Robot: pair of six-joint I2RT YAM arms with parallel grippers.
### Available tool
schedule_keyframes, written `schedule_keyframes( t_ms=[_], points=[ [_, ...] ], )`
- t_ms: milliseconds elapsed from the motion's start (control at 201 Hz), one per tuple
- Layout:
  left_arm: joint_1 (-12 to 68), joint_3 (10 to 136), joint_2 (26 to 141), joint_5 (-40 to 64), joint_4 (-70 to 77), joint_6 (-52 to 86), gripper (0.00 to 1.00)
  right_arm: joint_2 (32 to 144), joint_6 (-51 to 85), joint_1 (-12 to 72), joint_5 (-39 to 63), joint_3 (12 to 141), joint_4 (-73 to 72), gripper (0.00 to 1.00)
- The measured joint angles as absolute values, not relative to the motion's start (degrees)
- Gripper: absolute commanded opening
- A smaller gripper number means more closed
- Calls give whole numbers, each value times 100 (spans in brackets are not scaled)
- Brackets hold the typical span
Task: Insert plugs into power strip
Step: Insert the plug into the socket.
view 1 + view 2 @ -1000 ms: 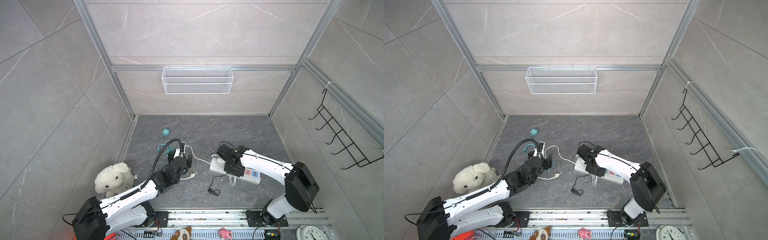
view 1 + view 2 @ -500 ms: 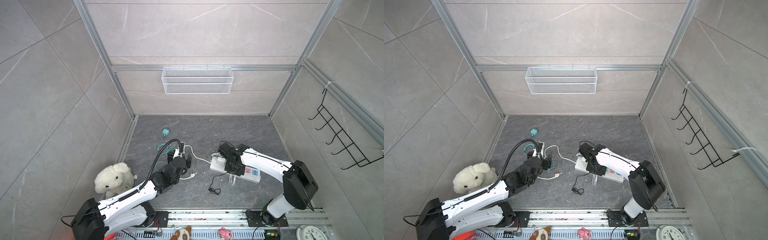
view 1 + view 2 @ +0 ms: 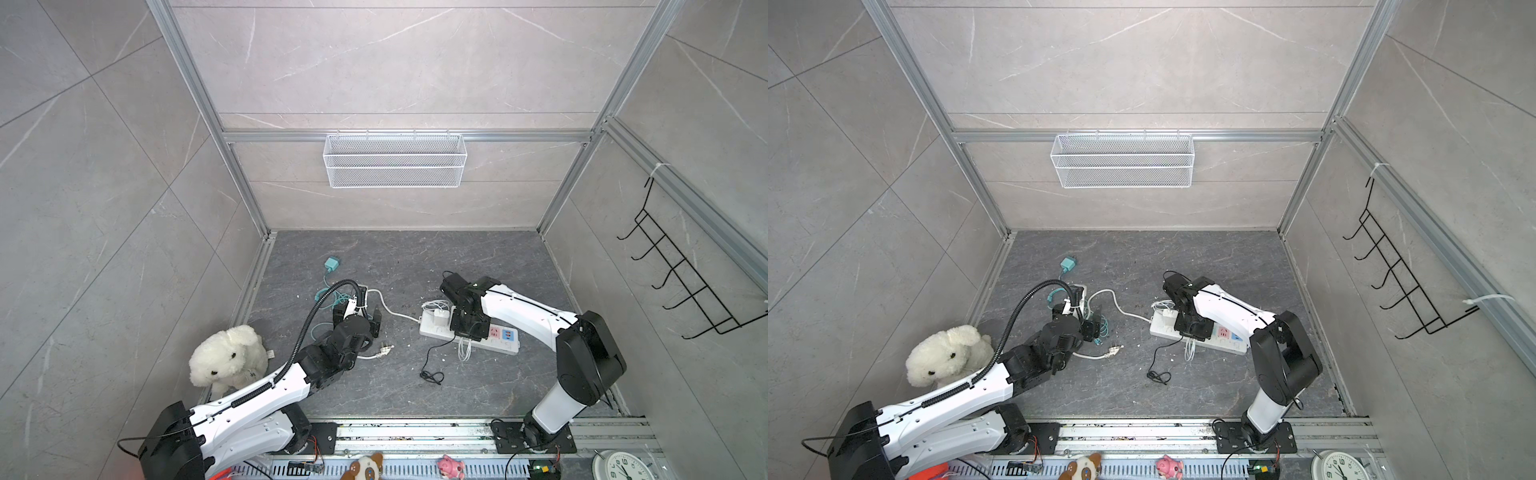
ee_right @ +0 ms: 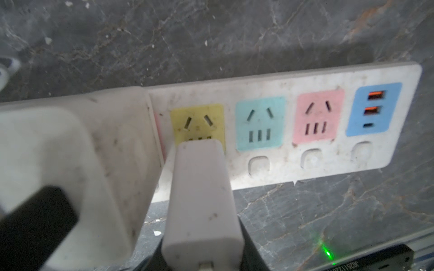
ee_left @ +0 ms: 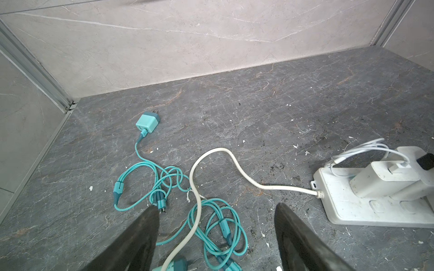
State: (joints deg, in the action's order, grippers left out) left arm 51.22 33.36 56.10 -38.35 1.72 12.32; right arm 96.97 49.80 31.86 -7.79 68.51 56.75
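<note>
Fingers [image 4: 247, 248] of the right gripper [image 3: 468, 329] clamped on a smooth white plug [image 4: 199, 199], its nose at the yellow socket [image 4: 197, 119] of the scuffed power strip [image 4: 293, 169] (long axis crosswise to the plug). The left gripper [image 5: 217, 207] is spread, empty; a blocky teal plug [image 5: 147, 122] lies ahead of it.

Top views: I look steeply down from high above the front rail [image 3: 415, 432], both covering the whole tabletop [image 3: 457, 257] | left wrist: low, facing the back wall [image 5: 211, 35], power strip [image 5: 347, 211] at the edge | right wrist: very close over that strip's sockets.
</note>
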Motion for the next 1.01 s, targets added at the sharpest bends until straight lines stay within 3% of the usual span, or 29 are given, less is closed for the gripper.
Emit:
schedule_keyframes(
  t_ms=[1005],
  points=[
    [5122, 3155, 4665, -3693, -366, 1496, 78, 12018, 3052, 2204, 274, 9998, 7098, 0]
  ],
)
